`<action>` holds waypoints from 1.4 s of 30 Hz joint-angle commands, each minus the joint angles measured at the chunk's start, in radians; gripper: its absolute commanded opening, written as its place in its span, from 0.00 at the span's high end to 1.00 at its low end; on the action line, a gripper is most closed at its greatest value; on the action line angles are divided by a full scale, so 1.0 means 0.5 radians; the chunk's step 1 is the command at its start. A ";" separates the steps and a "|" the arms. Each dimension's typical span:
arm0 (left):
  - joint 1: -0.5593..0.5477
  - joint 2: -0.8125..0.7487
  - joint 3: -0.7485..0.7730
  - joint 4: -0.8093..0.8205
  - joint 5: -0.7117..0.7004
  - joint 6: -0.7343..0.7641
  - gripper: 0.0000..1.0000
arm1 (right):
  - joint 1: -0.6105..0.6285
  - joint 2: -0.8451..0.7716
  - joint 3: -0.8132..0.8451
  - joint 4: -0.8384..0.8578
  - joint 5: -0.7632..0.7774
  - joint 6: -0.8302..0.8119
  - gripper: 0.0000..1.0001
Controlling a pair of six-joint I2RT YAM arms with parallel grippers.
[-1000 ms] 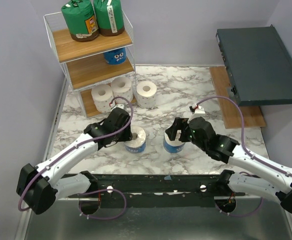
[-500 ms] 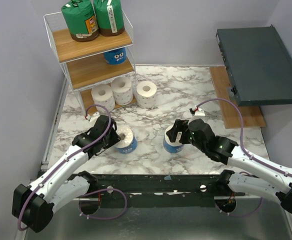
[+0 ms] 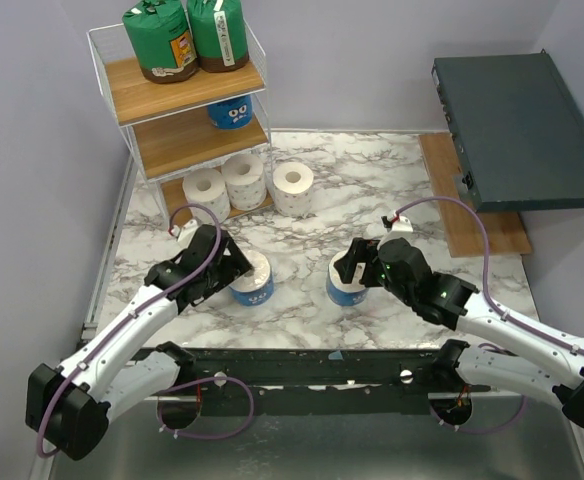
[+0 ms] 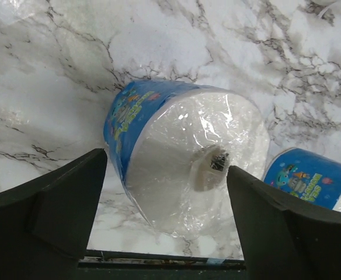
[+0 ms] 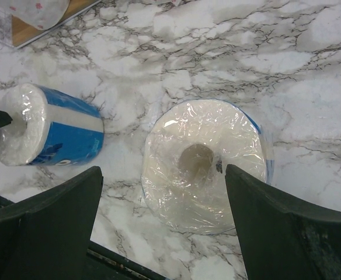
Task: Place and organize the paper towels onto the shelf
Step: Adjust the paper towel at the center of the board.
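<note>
Blue-wrapped roll (image 3: 256, 284) partly hidden by left tool (image 3: 236, 270).

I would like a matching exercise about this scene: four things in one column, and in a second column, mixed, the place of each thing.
Things:
1. green-wrapped rolls
2. dark grey box
3. left gripper
4. right gripper

Places:
a. fingers on either side of the right blue-printed roll
b. on the top board of the shelf
c. at the far right, away from the shelf
d. fingers on either side of the left blue-printed roll

Pairs: 1-b, 2-c, 3-d, 4-a
</note>
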 commanded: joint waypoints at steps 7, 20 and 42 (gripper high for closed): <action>0.052 -0.267 0.105 0.035 0.103 0.271 0.05 | 0.007 -0.024 -0.017 0.029 0.070 0.010 0.11; 0.426 -0.210 0.033 -0.052 0.635 0.735 0.13 | 0.005 -0.057 -0.037 0.026 0.070 0.001 0.11; 0.426 0.077 0.061 0.084 0.728 0.797 0.26 | 0.005 -0.006 -0.016 0.053 0.067 -0.036 0.11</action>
